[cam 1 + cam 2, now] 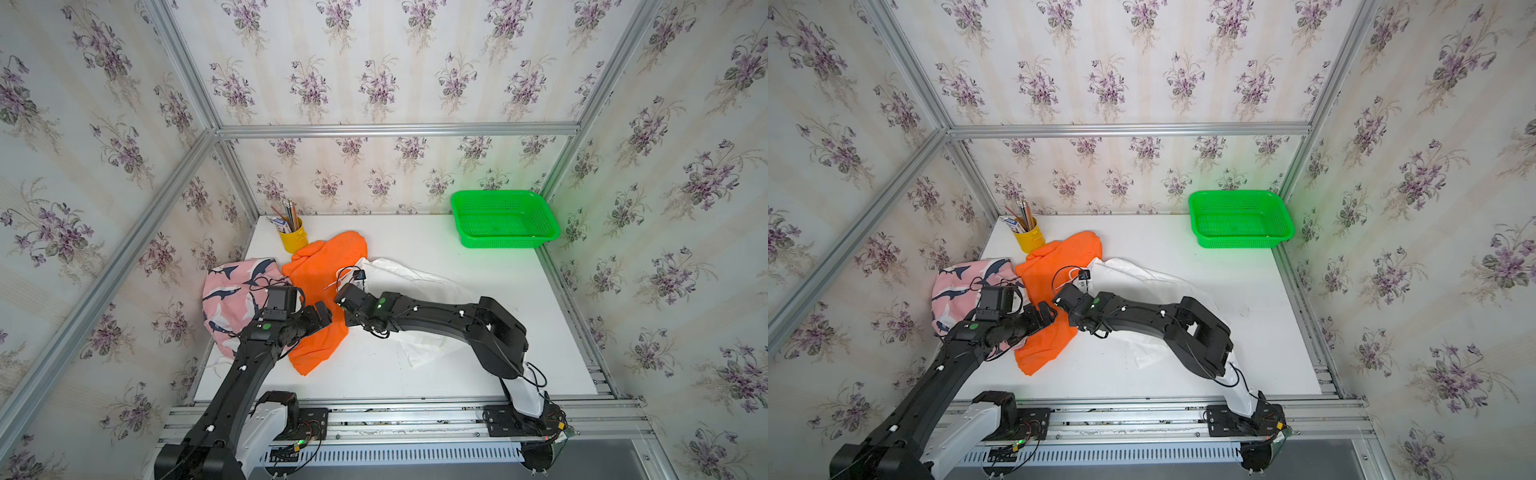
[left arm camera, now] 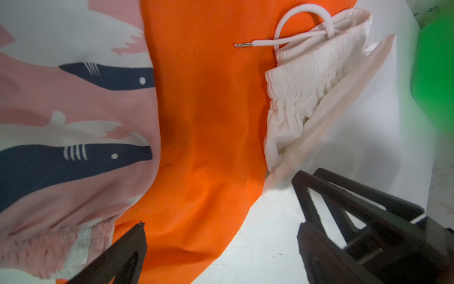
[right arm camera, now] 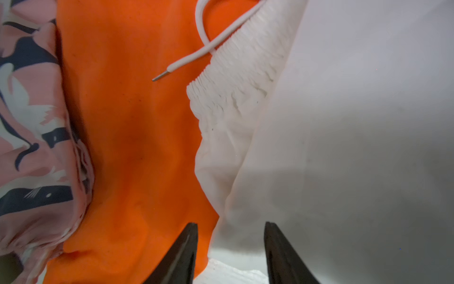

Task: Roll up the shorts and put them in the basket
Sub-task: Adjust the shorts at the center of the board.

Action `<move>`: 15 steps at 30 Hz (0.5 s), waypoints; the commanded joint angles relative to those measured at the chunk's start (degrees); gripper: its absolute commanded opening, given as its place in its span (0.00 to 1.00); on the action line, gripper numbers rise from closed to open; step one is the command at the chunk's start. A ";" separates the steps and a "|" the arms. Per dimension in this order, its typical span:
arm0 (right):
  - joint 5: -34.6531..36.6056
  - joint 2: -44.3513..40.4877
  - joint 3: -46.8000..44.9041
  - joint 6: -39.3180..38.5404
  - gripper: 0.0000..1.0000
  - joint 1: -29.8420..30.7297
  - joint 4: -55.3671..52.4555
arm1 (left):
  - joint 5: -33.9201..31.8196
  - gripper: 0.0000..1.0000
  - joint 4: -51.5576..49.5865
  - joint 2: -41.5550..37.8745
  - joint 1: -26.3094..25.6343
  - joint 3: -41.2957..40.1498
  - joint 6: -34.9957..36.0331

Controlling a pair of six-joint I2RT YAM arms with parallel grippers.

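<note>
While both arms hang over the heap, no pair of shorts is rolled yet.
All three lie loose on the left part of the counter [image 1: 478,374]: the pink shark-print shorts [image 1: 232,291] at its edge, the orange shorts [image 1: 320,282] touching them, and the white shorts [image 1: 415,286], whose waistband [image 2: 307,81] and drawstring [image 2: 294,39] overlap the orange cloth. The left jaws stand wide and empty above the orange pair. The right jaws are partly apart, gripping nothing, where orange meets white. I'd judge this the sorting-out step: the next move calls for pinching one pair free and spreading it flat. The green basket [image 1: 503,241] in the far right corner looks empty; the yellow cup [image 1: 294,243] holds pencils [image 1: 289,212].
</note>
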 commanded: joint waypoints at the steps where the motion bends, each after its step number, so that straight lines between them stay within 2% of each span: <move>1: 3.55 3.08 2.41 4.73 0.56 0.63 -4.12 | 2.12 0.99 -0.04 -0.49 0.53 -0.29 1.32; 5: 4.29 7.15 5.53 5.61 0.55 1.32 -5.89 | 1.31 0.99 -0.39 -0.98 0.70 -0.76 2.23; 8: 4.78 7.59 4.47 5.97 0.46 1.32 -5.81 | 1.41 0.99 -0.28 -1.00 0.64 -0.68 2.43; 13: 7.28 3.68 0.05 4.73 0.04 1.34 -5.55 | 1.86 0.99 0.23 -0.79 0.68 -0.72 2.45; 14: 7.97 2.08 -1.01 4.34 0.00 1.33 -5.55 | 1.90 0.99 0.19 -0.50 0.70 -0.59 2.87; 15: 9.13 0.28 -2.37 3.93 0.00 1.30 -5.50 | 1.90 0.99 -0.06 -0.16 0.69 -0.41 3.11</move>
